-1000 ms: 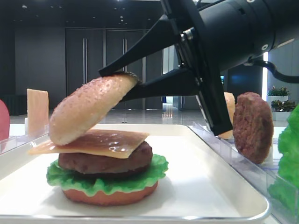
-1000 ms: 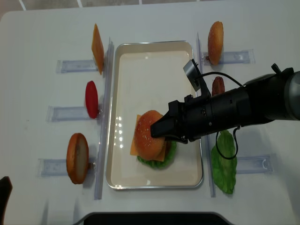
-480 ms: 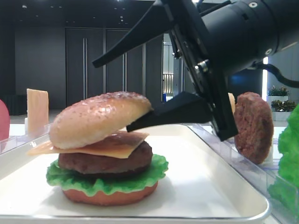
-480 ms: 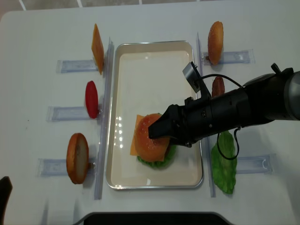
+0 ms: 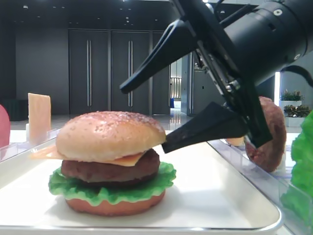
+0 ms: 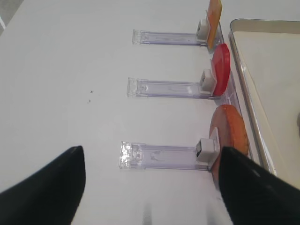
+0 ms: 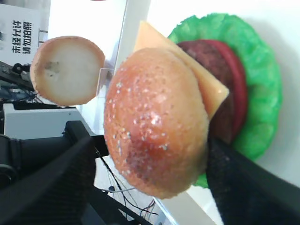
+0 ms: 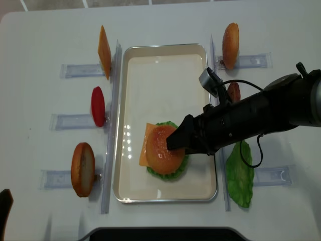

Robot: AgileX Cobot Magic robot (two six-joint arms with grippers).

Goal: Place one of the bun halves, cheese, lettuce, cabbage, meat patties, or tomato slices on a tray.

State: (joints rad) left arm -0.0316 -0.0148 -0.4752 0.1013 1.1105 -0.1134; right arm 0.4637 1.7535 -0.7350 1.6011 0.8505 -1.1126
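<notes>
Golden bun (image 5: 110, 134) rests atop the cheese (image 5: 128, 159) on the tray (image 5: 230, 196), just ahead of my tool | right tool (image 5: 144, 117) jaws apart, gripping nothing | step: release | next: likely back straight off without nudging the stack

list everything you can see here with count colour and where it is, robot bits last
tray: 1, white, middle of the table
sesame bun top: 1, golden brown, topping the stack on the tray
cheese slice: 1, pale orange, under the bun top
meat patty: 1, dark brown, under the cheese
lettuce: 1, green, under the patty
bun bottom: 1, reddish, base of the stack
spare cheese: 1, orange, upper left rack
tomato slice: 1, red, middle left rack
spare buns: 2, orange, lower left and upper right racks
spare patty: 1, brown, right rack
spare lettuce: 1, green, lower right
right gripper: black, open, beside the bun top
left gripper: black, open, over the left racks
</notes>
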